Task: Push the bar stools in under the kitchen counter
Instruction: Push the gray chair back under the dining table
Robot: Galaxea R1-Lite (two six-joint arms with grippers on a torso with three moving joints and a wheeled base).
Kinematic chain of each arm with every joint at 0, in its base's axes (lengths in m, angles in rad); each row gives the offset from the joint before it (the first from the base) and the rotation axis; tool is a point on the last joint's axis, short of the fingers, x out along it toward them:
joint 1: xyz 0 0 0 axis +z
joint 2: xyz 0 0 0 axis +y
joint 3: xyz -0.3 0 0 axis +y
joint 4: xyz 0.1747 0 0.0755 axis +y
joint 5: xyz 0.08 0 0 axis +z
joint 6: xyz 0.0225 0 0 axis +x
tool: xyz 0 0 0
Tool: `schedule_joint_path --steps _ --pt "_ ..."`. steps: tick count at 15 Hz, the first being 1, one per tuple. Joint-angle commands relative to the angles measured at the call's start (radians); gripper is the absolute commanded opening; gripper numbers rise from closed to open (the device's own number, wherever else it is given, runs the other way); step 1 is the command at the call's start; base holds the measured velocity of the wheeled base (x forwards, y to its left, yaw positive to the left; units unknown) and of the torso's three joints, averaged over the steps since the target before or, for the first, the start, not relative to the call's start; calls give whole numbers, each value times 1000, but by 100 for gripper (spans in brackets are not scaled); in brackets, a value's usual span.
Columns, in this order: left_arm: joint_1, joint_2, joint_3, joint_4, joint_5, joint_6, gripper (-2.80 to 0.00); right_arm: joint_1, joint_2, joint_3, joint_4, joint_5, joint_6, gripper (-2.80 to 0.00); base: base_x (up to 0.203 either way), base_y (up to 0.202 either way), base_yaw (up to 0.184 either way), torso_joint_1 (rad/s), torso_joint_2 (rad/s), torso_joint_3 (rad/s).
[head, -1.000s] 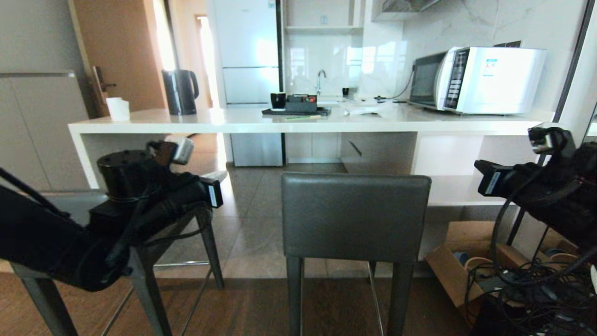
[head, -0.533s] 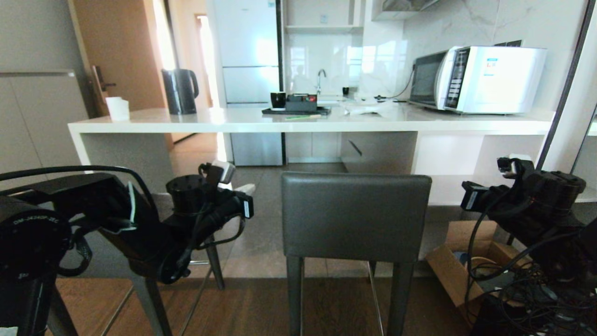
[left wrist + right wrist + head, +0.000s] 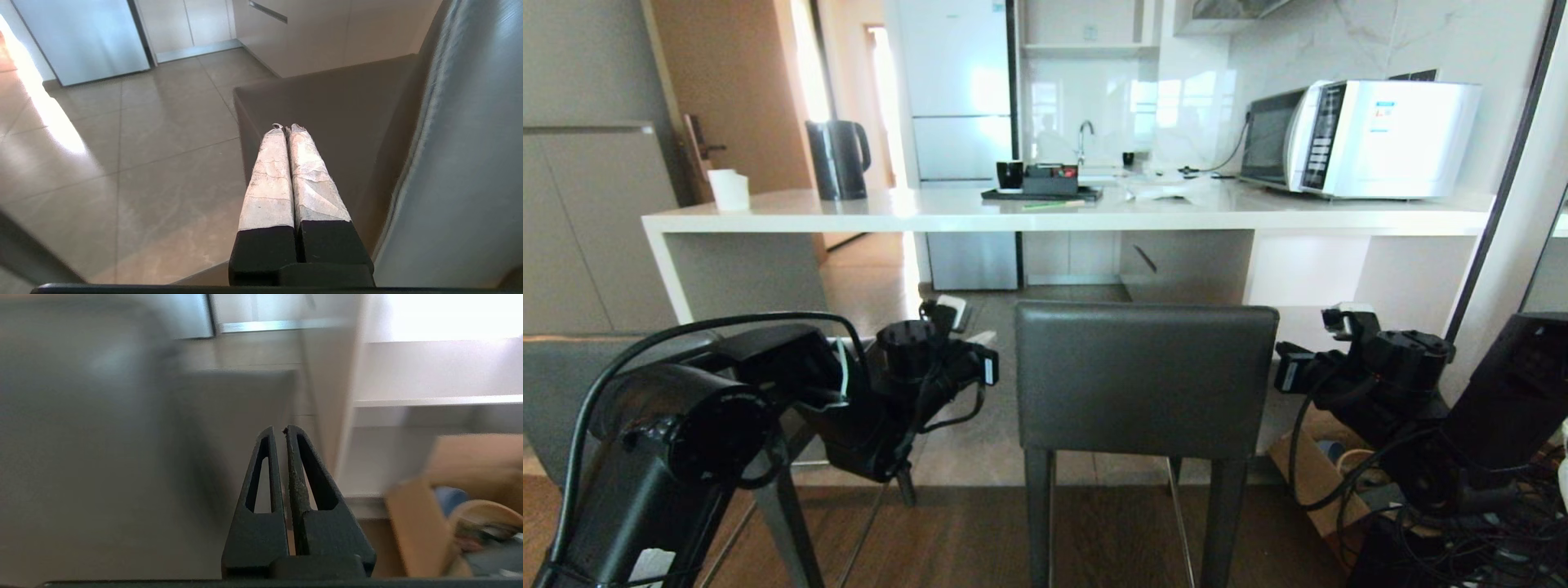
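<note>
The nearer bar stool [image 3: 1145, 380] stood before the kitchen counter [image 3: 1062, 214], its backrest toward me and its seat short of the counter's edge. My left gripper [image 3: 983, 336] hung just left of that stool's backrest, my right gripper [image 3: 1284, 371] just right of it. A second bar stool [image 3: 572, 384] stood farther left, behind my left arm. On the counter sat a kettle [image 3: 837, 160] toward its left end, a tray [image 3: 1041, 194] near the middle and a microwave [image 3: 1356, 139] toward the right. A cardboard box [image 3: 1311, 469] lay on the floor right of the nearer stool.
</note>
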Motion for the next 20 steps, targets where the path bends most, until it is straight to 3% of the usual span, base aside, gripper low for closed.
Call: schedule_joint_path --steps 1,7,14,16,20 --pt "-22 66 -66 8 9 -1 -280 32 43 -32 -10 -2 -1 -280 0 0 0 0 0 0" --pt "-59 146 -290 157 36 -4 -280 45 87 -95 -6 -6 -11 -280 0 0 0 0 0 0" --pt "-84 7 -76 91 71 -36 -280 170 127 -146 -4 -8 -17 -280 0 0 0 0 0 0" --pt "-88 -7 -30 42 74 -34 -280 189 140 -164 -4 -64 -19 -280 0 0 0 0 0 0" --pt "-101 -2 -37 29 130 -25 -280 180 137 -170 -6 -82 -17 -280 0 0 0 0 0 0"
